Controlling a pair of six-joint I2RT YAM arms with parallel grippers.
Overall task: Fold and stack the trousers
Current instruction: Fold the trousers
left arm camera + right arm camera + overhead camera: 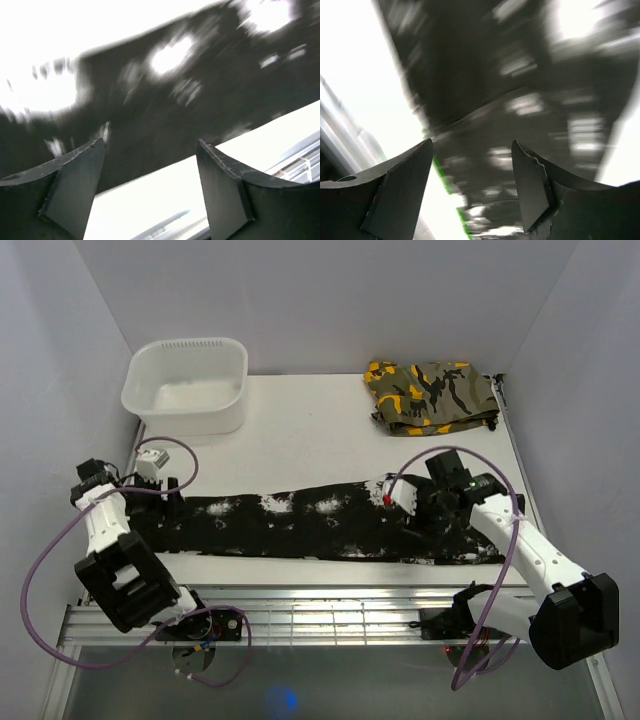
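Blur smears both wrist views; the fabric shows only as dark streaks with bright patches, and no hem or seam can be read. The trousers lie flat as one long strip running left to right across the near part of the table, black with white splotches. I cannot tell which end is the waist.

Left gripper: fingers spread, nothing between them, over the left end of the trousers, with the near fabric edge and bare table below it. Whether the tips touch the cloth is unclear.

Right gripper: fingers spread too, nothing pinched, above the right part of the trousers. Its view is cut off by fabric on all but the left and right sides, where there is bright table, and on the left a thin green line that I cannot identify.

Only the top view shows the whole layout. In it the arm bodies hide both sets of fingertips and some of the fabric at the right end. It also shows a white basin at far left and a camouflage garment, folded, at far right, well apart from the trousers. Neither wrist view shows them.
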